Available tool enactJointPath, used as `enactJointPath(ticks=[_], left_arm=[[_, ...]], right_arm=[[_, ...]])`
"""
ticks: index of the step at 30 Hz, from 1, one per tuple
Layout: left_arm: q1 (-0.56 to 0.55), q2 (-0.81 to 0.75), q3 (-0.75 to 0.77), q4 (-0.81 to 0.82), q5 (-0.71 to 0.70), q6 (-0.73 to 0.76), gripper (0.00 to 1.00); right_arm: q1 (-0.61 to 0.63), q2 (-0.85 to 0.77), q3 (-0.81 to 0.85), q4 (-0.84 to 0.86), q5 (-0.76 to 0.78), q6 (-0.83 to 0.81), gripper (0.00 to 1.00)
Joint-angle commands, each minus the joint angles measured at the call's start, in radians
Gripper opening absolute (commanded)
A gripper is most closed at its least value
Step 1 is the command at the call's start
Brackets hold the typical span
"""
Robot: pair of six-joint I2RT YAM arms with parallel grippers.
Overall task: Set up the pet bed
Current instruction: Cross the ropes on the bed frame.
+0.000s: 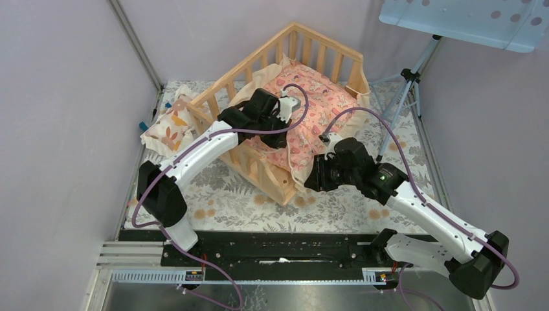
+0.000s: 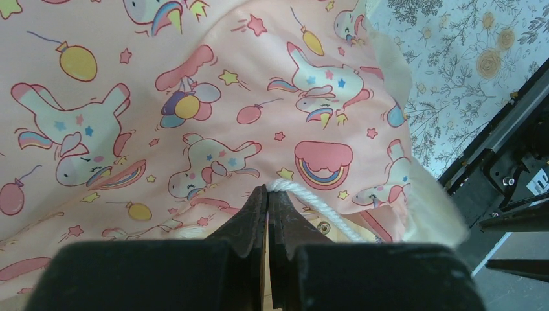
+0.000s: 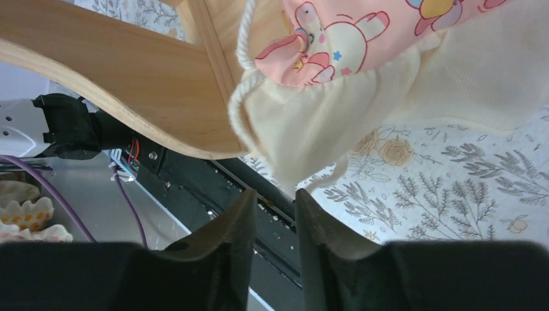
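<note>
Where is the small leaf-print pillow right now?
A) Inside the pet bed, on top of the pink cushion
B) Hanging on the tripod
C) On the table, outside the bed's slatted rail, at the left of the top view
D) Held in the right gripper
C: in the top view the leaf-print pillow lies on the floral table cover outside the slatted rail of the pet bed. Only the pink unicorn cushion lies inside the bed.

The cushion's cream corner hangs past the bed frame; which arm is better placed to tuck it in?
Probably the right: the right pincer is slightly open beside that cream corner, while the left pincer is shut on the white cord.
</note>
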Motion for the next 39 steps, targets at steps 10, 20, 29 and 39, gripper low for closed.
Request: enactJointPath(ticks=[10, 20, 29, 39], left_arm=[[-0.004, -0.133, 0.008, -0.061, 0.004, 0.025, 0.0], [-0.015, -0.15, 0.05, -0.116, 0.044, 0.063, 0.0], [-0.014, -0.152, 0.07, -0.135, 0.074, 0.089, 0.0], [-0.015, -0.158, 0.071, -0.135, 0.085, 0.097, 0.0]], right_arm=[[0.007, -0.117, -0.087, 0.276, 0.039, -0.206, 0.56], [0.008, -0.066, -0.216, 0.876, -0.026, -0.57, 0.72], [0.007, 0.149, -0.15, 0.976, -0.14, -0.652, 0.77], [0.005, 0.227, -0.137, 1.046, -0.103, -0.646, 0.54]])
